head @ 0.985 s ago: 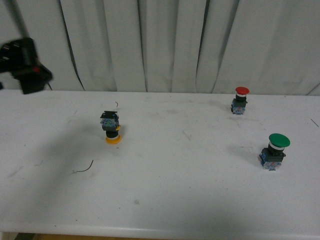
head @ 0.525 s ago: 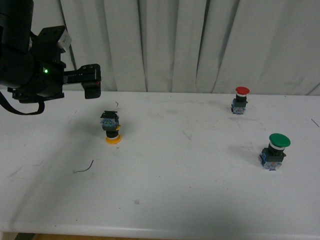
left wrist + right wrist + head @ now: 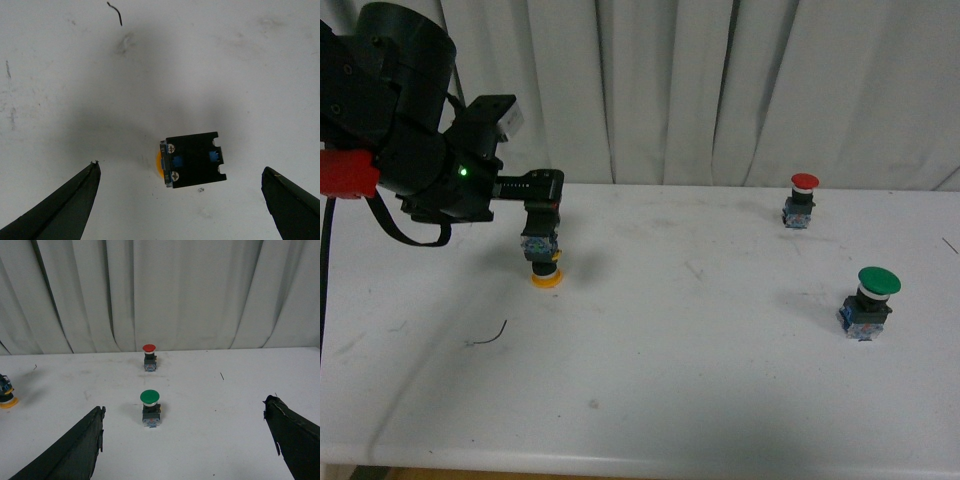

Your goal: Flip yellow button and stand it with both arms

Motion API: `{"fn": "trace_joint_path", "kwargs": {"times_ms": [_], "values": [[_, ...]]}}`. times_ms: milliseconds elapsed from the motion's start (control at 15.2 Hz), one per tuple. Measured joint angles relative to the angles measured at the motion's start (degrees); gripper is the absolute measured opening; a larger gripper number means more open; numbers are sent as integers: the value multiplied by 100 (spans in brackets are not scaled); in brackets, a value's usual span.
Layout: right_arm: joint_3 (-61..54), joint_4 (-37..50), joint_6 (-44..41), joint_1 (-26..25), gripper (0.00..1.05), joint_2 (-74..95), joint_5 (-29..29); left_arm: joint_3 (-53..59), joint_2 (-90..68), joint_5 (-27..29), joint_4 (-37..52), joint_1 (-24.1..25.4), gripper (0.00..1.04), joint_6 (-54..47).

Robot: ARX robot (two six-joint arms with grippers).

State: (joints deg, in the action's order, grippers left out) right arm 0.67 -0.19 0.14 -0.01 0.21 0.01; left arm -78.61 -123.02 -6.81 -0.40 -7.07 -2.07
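Note:
The yellow button (image 3: 544, 262) stands upside down on the white table (image 3: 680, 390), its yellow cap on the surface and its dark block base on top. My left gripper (image 3: 542, 205) hangs open just above it. In the left wrist view the block base (image 3: 194, 159) lies between the two spread fingers of the left gripper (image 3: 180, 167), nearer one finger, with a sliver of yellow cap (image 3: 158, 162) beside it. My right gripper (image 3: 185, 405) is open and holds nothing; it is out of the front view. The right wrist view catches the yellow button (image 3: 6, 392) at its left edge.
A red-capped button (image 3: 803, 200) stands upright at the back right and a green-capped button (image 3: 870, 298) at the right. A thin black wire scrap (image 3: 488, 335) lies front left. White curtains hang behind the table. The table's front edge (image 3: 620, 465) is close.
My left arm has swung in from the left edge toward the right and now hangs over the yellow button. The buttons have not moved.

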Motion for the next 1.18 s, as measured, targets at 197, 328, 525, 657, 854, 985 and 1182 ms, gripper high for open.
{"fn": "trace_joint_path", "kwargs": {"times_ms": [197, 328, 525, 657, 854, 985, 1182], "values": [[0, 0, 0, 0, 98, 0, 0, -299, -343, 164, -129, -2, 98, -269], [0, 0, 0, 0, 98, 0, 0, -472, -452, 175, -153, -15, 98, -264], [0, 0, 0, 0, 98, 0, 0, -715, -634, 232, -229, -76, 98, -234], [0, 0, 0, 0, 98, 0, 0, -826, -804, 260, -308, -136, 98, -214], [0, 0, 0, 0, 98, 0, 0, -844, -896, 280, -404, -201, 91, -142], [0, 0, 0, 0, 98, 0, 0, -892, -896, 284, -404, -225, 69, -129], [0, 0, 0, 0, 98, 0, 0, -892, -896, 297, -466, -234, 38, -131]]}}
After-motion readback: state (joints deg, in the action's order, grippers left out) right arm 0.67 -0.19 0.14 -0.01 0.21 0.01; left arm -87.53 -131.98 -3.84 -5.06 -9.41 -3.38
